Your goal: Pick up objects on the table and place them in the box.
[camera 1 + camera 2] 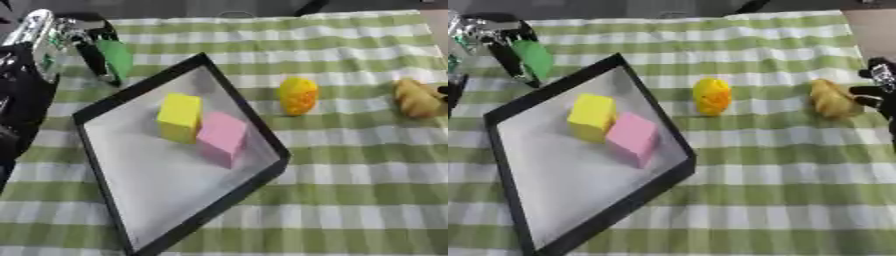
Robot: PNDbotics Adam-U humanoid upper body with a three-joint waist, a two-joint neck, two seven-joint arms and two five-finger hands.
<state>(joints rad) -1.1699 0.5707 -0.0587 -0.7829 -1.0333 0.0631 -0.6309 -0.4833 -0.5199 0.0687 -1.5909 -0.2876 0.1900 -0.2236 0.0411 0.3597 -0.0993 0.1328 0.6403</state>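
Nearest: green-and-white checked cloth (350, 200) covering the table. On it, toward the left, a shallow black-rimmed box (262, 135) with a pale floor, set askew with one corner pointing away. Inside the box, a yellow block (179, 117) and a pink block (220, 137), side by side and touching, the pink one nearer and to the right; both upright on the floor of the box.

Further back, outside the box on the cloth: a yellow-orange rounded object (297, 95) just right of the box's far rim, apart from it. Well to the right, a tan, lumpy object (833, 100) lying on the cloth. Right hand (878, 92) at the right edge, dark fingers touching or just beside the tan object; whether curled or straight cannot be told.

Farthest, upper left: left hand (87, 42), black with silver parts, raised just beyond the box's far left rim. Fingers pointing downward, closed around a green object (115, 57), held clear of the cloth and outside the box. Shape of the green object flat and rounded; nothing more discernible.
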